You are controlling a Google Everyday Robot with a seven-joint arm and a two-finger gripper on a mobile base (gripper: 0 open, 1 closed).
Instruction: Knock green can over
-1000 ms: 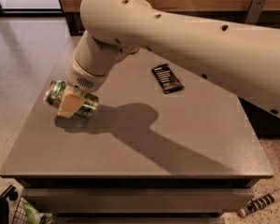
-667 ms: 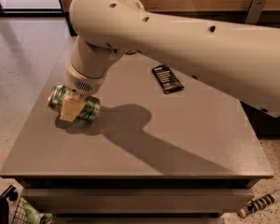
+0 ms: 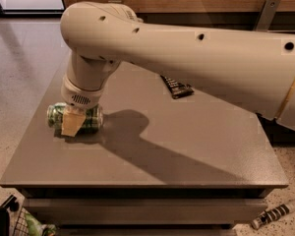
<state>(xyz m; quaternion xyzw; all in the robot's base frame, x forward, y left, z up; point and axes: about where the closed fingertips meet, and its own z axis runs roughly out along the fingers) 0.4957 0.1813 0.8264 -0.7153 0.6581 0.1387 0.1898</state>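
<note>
stretching in from 3 o'clock, one large cream arm [image 3: 201,53] is spanning one grey table [image 3: 187,151], with its end pointing down at the table's 9 o'clock side. its shadow is lying across the tabletop from the can toward 4 o'clock.

one wire basket [image 3: 17,222] is showing on the floor at 7 o'clock of the view. something green [image 3: 35,225] is sitting inside it, too cut off to name. one striped rod [image 3: 278,213] is lying on the floor at 5 o'clock.

one flat dark packet [image 3: 177,86] is lying on the table at about 1 o'clock from its centre. it is partly hidden under the arm and well apart from the can.

one green can [image 3: 91,118] is lying on its side near the table's 9 o'clock edge, its length running from 9 to 3 o'clock. one gripper [image 3: 73,122] is hanging right over it, a tan part overlapping the can's middle. i cannot tell whether the claw is clenched, released or grasping the can.
</note>
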